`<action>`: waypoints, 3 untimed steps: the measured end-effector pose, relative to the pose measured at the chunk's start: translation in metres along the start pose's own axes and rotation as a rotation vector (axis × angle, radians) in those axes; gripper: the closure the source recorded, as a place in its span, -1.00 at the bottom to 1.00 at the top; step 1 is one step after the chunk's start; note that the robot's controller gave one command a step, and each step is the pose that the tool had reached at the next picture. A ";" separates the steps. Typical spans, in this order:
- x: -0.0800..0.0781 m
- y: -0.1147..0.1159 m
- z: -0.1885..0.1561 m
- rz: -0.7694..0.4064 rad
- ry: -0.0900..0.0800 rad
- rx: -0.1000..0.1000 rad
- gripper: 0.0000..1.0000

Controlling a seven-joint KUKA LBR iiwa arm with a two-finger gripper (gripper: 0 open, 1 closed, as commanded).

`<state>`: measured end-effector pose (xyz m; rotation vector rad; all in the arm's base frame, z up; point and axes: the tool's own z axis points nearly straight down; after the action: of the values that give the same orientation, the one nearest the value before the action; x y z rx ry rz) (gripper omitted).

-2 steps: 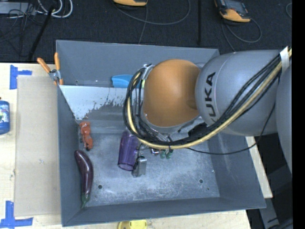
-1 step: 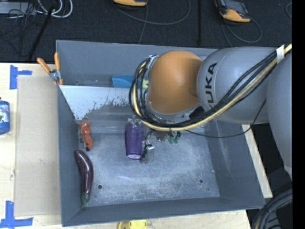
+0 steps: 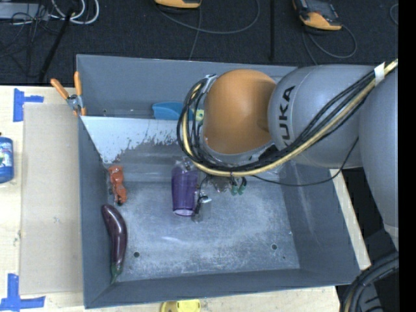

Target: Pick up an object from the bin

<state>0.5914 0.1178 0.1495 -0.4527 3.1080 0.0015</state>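
Gripper [image 3: 201, 200] low in bin [image 3: 221, 252], purple cup [image 3: 184, 190] just beside it; grip state cannot tell. Aubergine [image 3: 117, 236] well apart.

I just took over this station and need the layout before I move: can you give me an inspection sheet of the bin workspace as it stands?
Surface: grey metal bin, floor scuffed and dusted pale.
Job's things: purple cup near the middle; purple toy aubergine by the left wall; small orange toy further back along that wall; blue thing at the back wall, partly hidden.
Clutter: orange-handled pliers at the bin's back left corner, a blue bottle at the left edge, a yellow thing in front of the bin.
Grippers: gripper under the orange wrist cover, right beside the purple cup; a hold cannot be told.
Cables: yellow and black cables loop round the wrist and run along the arm.
Surroundings: dark floor behind the bin with loose cords.
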 end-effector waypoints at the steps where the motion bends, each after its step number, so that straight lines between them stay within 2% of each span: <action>1: -0.017 -0.018 0.072 0.130 -0.003 0.001 -1.00; 2: -0.018 -0.032 0.080 0.027 -0.001 0.000 1.00; 3: -0.018 -0.032 0.080 0.028 -0.001 0.000 1.00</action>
<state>0.6183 0.0924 0.0697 -0.4097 3.1128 0.0019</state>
